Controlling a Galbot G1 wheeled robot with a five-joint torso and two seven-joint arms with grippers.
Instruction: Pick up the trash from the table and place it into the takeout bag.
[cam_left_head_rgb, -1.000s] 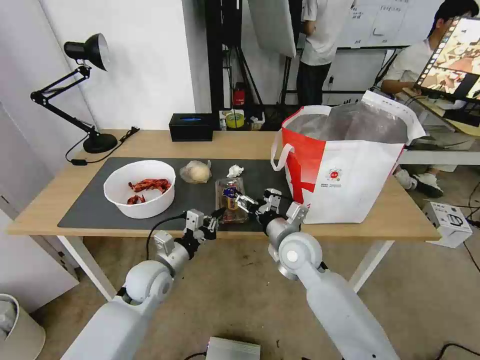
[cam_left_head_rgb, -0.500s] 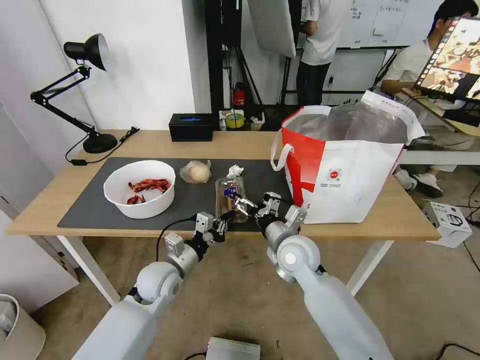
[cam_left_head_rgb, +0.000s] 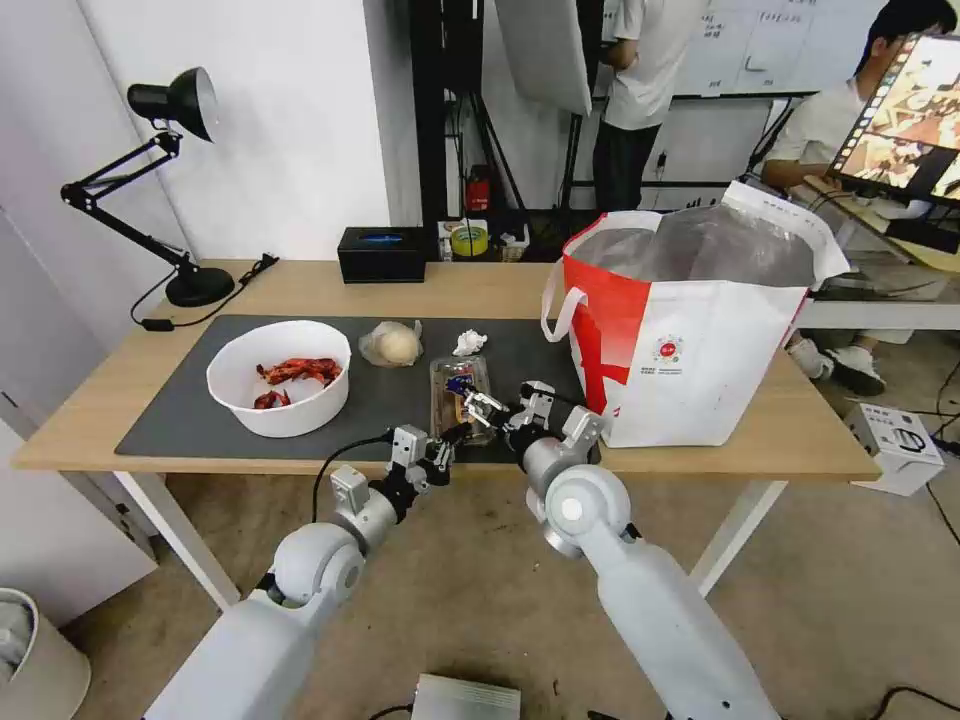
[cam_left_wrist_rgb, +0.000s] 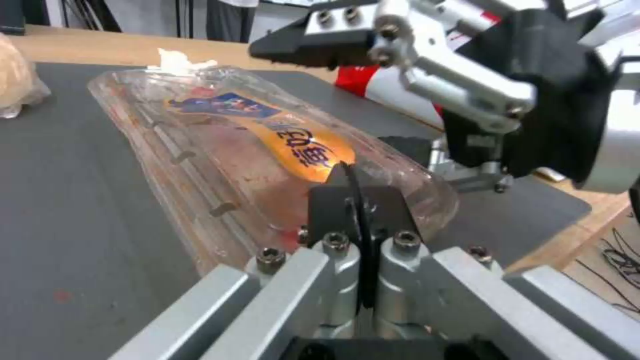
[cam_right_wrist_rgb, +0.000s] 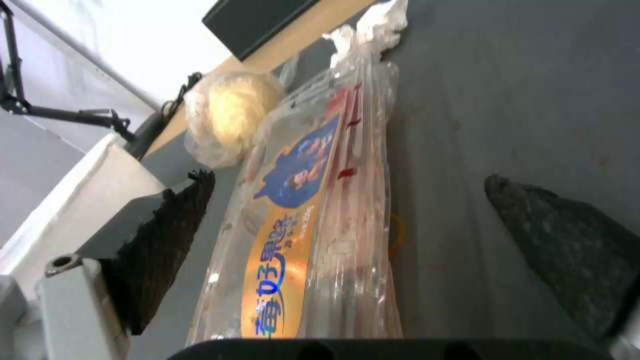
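Since a second ago your right gripper has slid left over the clear tray; left gripper has come up to its near end. Right fingers are spread, straddling the tray. Left fingers look pressed together, touching the tray's end, though you can't quite tell. Tray lies flat on the grey mat, blue-orange label up, red bits inside, beside the takeout bag.

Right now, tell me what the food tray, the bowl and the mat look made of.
Food tray: thin clear glossy plastic; contents show through. Bowl: smooth white, likely plastic or foam, unclear which. Mat: dark grey, matte, possibly felt or rubber.
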